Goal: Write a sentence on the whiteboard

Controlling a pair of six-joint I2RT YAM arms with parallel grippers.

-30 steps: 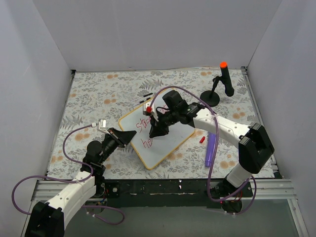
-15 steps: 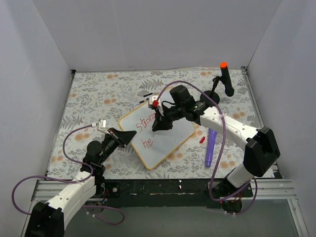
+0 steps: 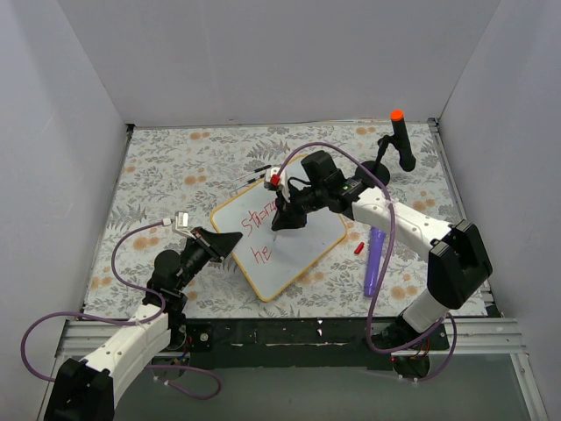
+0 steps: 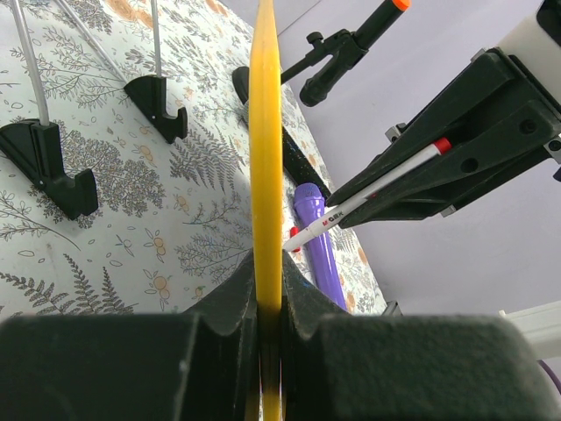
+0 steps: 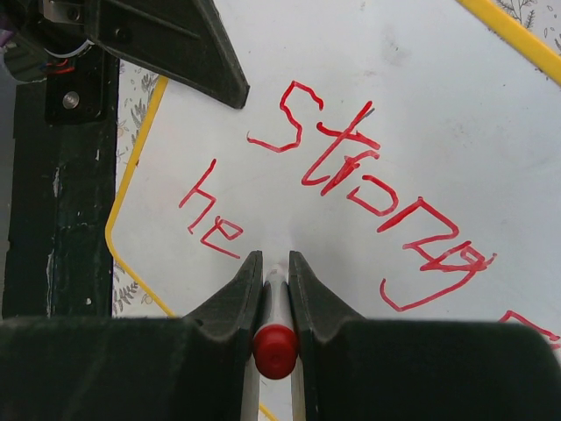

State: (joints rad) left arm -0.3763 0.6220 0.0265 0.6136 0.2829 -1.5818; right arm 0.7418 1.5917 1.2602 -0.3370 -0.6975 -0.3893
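Observation:
The whiteboard (image 3: 307, 250) lies tilted on the floral cloth, mid-table. Red words of the sentence (image 3: 254, 219) read "Strong" above "he". My left gripper (image 3: 230, 242) is shut on the board's yellow left edge; in the left wrist view the frame (image 4: 266, 132) runs edge-on between its jaws (image 4: 267, 285). My right gripper (image 3: 283, 219) is shut on a white marker with a red end (image 5: 275, 346), tip down on the board (image 5: 438, 96) just right of "he" (image 5: 210, 215), below "Strong" (image 5: 368, 184). The tip shows just below the gripper (image 5: 275, 267) in the top view.
A purple pen (image 3: 374, 263) and a small red cap (image 3: 358, 248) lie right of the board. A black stand with an orange tip (image 3: 399, 140) stands at the back right. Black clip feet (image 4: 53, 171) show under the board. White walls enclose the table.
My right gripper has moved with the marker a little up and right across the board, from over "he" to beside it. The left gripper and the board have stayed still.

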